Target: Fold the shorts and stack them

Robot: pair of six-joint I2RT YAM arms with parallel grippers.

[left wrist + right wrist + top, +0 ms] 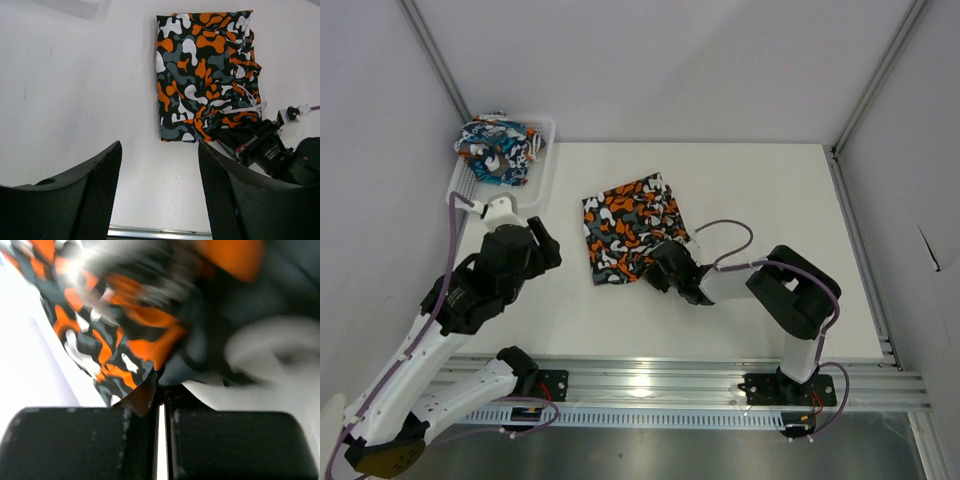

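The camouflage shorts (628,226) lie folded on the white table, mid-centre; they also show in the left wrist view (205,70). My right gripper (665,262) is at their near right corner, jaws nearly closed and pinching the fabric edge (145,395). My left gripper (532,252) is open and empty, hovering above the table left of the shorts; its fingers (97,200) frame bare table. The blue-teal cartoon-print shorts (500,148) lie crumpled in the white mesh basket (542,158) at the far left.
Grey walls and metal posts enclose the table. The aluminium rail (650,385) runs along the near edge. A purple cable (725,232) loops from the right arm just right of the camouflage shorts.
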